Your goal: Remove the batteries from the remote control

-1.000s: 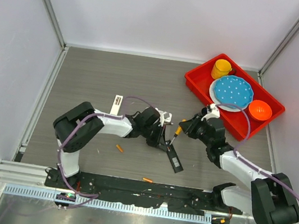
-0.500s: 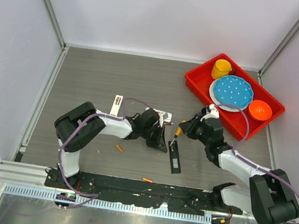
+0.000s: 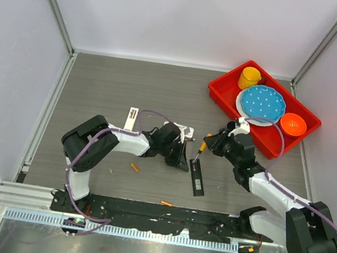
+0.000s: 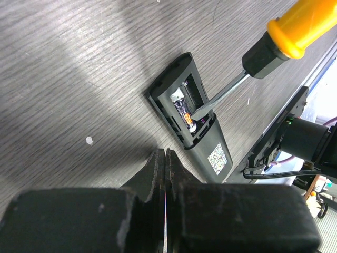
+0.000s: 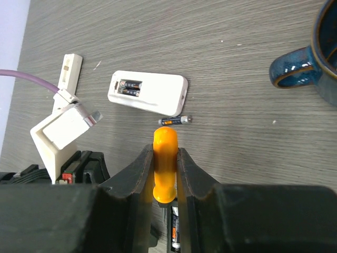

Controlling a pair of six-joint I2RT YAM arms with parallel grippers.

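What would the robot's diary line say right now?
right claw: shut on screwdriver | tip: at battery in black remote | left claw: shut, empty

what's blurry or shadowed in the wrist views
Left wrist view: the left gripper is a dark blur, the black remote and screwdriver sharp; a soft shadow crosses the table. Right wrist view: the right gripper is soft and dark, the white remote crisp.

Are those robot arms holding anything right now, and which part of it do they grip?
The right gripper holds the screwdriver by its orange handle. The left gripper is shut with nothing between its fingers.
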